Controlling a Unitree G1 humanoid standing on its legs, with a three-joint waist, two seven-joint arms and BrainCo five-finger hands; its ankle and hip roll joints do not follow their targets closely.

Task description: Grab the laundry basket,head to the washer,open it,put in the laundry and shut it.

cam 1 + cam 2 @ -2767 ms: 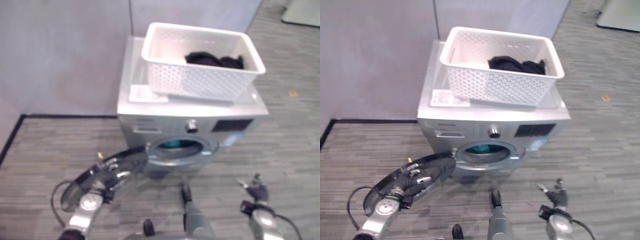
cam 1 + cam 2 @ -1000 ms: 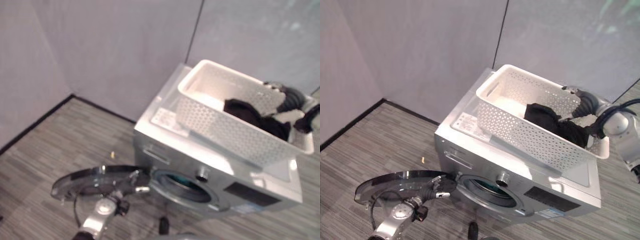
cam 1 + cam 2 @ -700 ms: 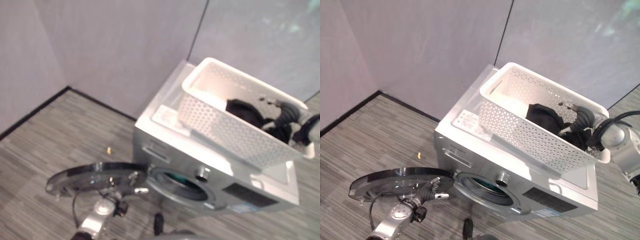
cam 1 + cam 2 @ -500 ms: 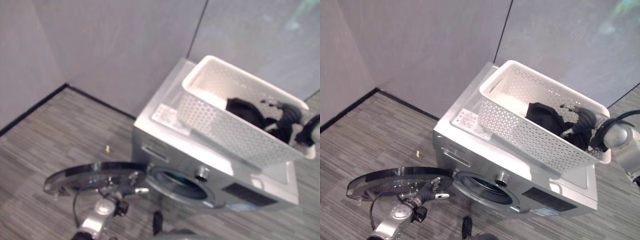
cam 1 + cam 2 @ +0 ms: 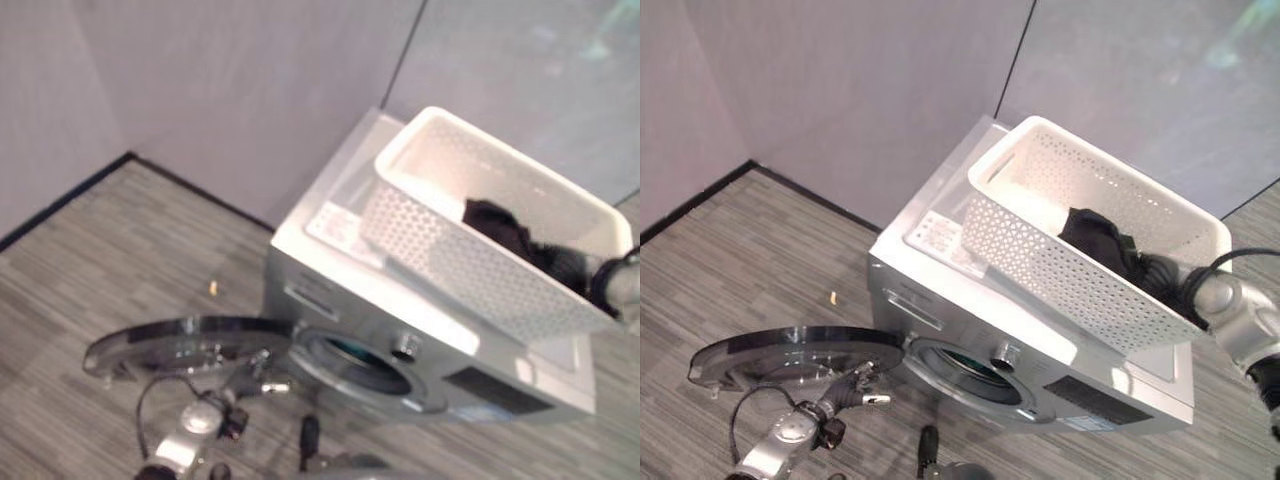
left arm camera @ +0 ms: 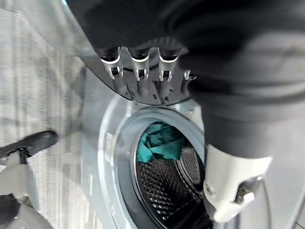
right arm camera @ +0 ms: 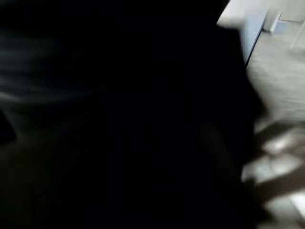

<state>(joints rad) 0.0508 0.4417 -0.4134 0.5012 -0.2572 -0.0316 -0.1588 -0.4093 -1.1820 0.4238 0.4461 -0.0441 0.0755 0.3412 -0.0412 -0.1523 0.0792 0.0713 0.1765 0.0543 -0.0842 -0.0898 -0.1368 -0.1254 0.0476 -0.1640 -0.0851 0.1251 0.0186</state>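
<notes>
Washer [image 5: 970, 335]: a silver front-loading machine standing on grey striped floor in front of pale partition walls, its round opening uncovered.
Washer door [image 5: 790, 352]: a round dark glass door swung wide open to the robot's left, standing upright beside the opening.
Drum [image 6: 167, 176]: seen in the left wrist view as a perforated metal drum with a teal cloth [image 6: 159, 143] already lying inside.
Laundry basket [image 5: 1060, 250]: a white perforated plastic basket sitting on top of the washer, tilted at an angle to the machine's edges.
Laundry [image 5: 1095, 238]: a dark bundle of clothing inside the basket, toward its right end.
Left hand [image 5: 845, 388]: well above the floor, just under the edge of the open door; the left wrist view shows its fingers [image 6: 138, 71] straight and relaxed against the door's rim, gripping nothing.
Right hand [image 5: 1160, 272]: reaching over the basket's right end and down into the dark laundry; its fingers are buried in the cloth, so I cannot tell whether they are closed on it.
Small object [image 5: 833, 296]: a tiny yellowish scrap on the floor left of the washer.
</notes>
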